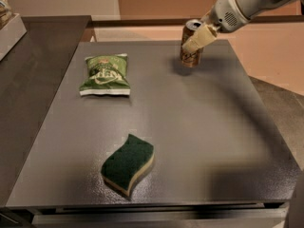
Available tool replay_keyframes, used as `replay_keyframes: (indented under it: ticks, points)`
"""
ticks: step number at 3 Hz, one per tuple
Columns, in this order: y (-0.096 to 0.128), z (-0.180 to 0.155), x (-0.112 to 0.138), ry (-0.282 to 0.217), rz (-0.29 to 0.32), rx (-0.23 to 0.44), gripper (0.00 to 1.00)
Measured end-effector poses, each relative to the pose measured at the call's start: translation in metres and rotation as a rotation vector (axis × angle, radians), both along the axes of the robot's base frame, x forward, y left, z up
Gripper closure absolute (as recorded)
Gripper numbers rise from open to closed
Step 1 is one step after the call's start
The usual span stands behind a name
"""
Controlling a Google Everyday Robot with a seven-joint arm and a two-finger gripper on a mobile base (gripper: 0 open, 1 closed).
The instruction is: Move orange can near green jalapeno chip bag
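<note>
The orange can is upright at the far middle-right of the grey table, slightly above or at the surface, its silver top showing. My gripper reaches in from the upper right and is shut on the can, one pale finger across its front. The green jalapeno chip bag lies flat at the far left of the table, well left of the can.
A dark green wavy sponge with a tan underside lies near the table's front middle. A dark counter borders the table on the left, with a pale box at its far corner. A wall runs behind.
</note>
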State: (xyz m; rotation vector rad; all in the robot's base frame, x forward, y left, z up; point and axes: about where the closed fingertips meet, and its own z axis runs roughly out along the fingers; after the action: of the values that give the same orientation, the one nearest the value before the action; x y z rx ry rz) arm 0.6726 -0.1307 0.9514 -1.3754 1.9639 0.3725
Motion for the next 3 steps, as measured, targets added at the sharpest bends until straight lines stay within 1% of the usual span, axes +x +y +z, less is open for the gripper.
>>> replay_keyframes:
  ticks: [1, 2, 3]
  points:
    - [0.028, 0.007, -0.003, -0.015, 0.087, -0.008, 1.00]
    - [0.072, 0.003, -0.013, -0.019, 0.214, -0.021, 1.00]
    - [0.113, -0.009, -0.021, -0.006, 0.326, -0.031, 1.00]
